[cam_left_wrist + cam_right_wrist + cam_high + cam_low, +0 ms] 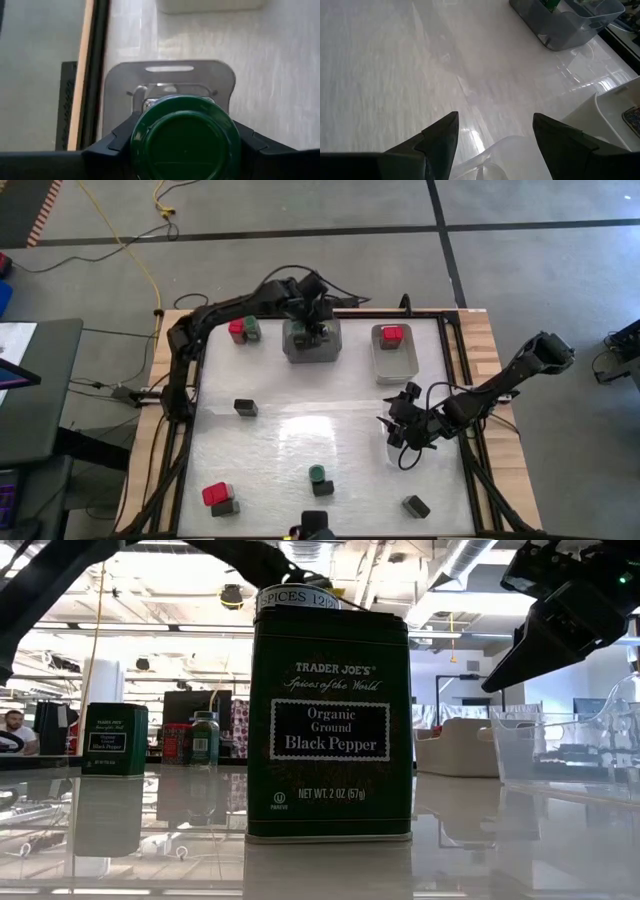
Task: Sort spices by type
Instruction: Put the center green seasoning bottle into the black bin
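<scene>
Overhead, the glossy white table (300, 440) mirrors ceiling lights; left pincer (185, 150) clasps a green-lidded jar (186, 137); right pincer (495, 135) gapes empty

Three red-topped boxes (391, 335), three green-lidded jars (317, 475), four dark tins (245, 407).

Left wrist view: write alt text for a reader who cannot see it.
A green-lidded round jar fills the lower part of the picture, gripped between the left gripper's two dark fingers. Under it sits a grey tray on the pale table, with the table's wooden edge running along one side.
</scene>
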You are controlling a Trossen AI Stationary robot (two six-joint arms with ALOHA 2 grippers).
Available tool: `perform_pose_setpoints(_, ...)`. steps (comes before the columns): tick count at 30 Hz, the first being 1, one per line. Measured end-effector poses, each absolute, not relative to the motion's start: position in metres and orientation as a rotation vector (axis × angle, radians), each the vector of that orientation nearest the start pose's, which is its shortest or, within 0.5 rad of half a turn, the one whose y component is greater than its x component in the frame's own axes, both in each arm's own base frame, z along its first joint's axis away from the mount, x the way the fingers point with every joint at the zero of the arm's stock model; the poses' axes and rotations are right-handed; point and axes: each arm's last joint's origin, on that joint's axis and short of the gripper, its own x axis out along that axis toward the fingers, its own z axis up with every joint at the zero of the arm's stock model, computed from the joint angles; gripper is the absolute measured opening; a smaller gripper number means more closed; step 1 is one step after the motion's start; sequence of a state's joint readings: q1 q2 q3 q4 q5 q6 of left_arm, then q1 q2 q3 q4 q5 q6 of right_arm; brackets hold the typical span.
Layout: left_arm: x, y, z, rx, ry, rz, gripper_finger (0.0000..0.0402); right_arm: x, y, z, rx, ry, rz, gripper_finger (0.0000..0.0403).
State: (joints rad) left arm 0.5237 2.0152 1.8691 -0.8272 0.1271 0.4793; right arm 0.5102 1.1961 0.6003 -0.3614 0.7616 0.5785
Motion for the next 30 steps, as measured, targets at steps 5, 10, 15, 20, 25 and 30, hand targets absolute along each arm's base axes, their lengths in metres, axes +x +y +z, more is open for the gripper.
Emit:
perform_pose_setpoints(5, 0.383, 0.222, 0.274, 0.13, 0.992, 0.094, 0.0193, 0.194, 0.085, 0.189, -0.021, 0.663, -0.437, 0.0285)
perform_pose_setpoints(10, 0.386, 0.231, 0.259, 0.129, 1.012, 0.089, 0.0193, 0.194, 0.085, 0.189, -0.02, 0.662, -0.437, 0.0285)
perform_pose_setpoints(15, 0.388, 0.235, 0.247, 0.116, 1.037, 0.069, 0.0193, 0.194, 0.085, 0.189, -0.019, 0.661, -0.437, 0.0285)
perform_pose_setpoints(20, 0.388, 0.242, 0.236, 0.102, 1.056, 0.073, 0.0193, 0.194, 0.085, 0.189, -0.019, 0.662, -0.436, 0.0285)
perform_pose_setpoints(25, 0.385, 0.248, 0.235, 0.113, 1.059, 0.082, 0.0193, 0.194, 0.085, 0.189, -0.02, 0.663, -0.436, 0.0285)
perform_pose_setpoints(30, 0.382, 0.253, 0.235, 0.105, 1.058, 0.094, 0.0193, 0.194, 0.085, 0.189, -0.021, 0.663, -0.435, 0.0285)
